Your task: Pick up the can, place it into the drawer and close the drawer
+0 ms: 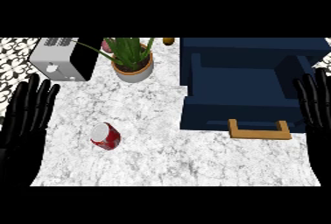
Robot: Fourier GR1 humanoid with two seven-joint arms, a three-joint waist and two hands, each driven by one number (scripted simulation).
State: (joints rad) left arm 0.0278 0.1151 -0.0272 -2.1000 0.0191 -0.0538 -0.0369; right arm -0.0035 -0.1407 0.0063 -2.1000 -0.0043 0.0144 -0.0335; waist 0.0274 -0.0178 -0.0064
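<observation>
A red can (105,136) with a white top stands upright on the marble counter (155,148), left of the middle. A dark blue drawer unit (245,83) stands at the right with its drawer pulled open, and a wooden handle (259,130) sits on the drawer's front. My left hand (27,111) rests open at the left edge, fingers up, a short way left of the can. At the right edge my right hand (315,103) rests open, fingers up, beside the drawer. Neither hand touches anything.
A potted green plant (132,59) stands at the back, left of the drawer unit. A white and black toaster (61,59) sits at the back left corner. A small brown object (169,41) lies at the far edge.
</observation>
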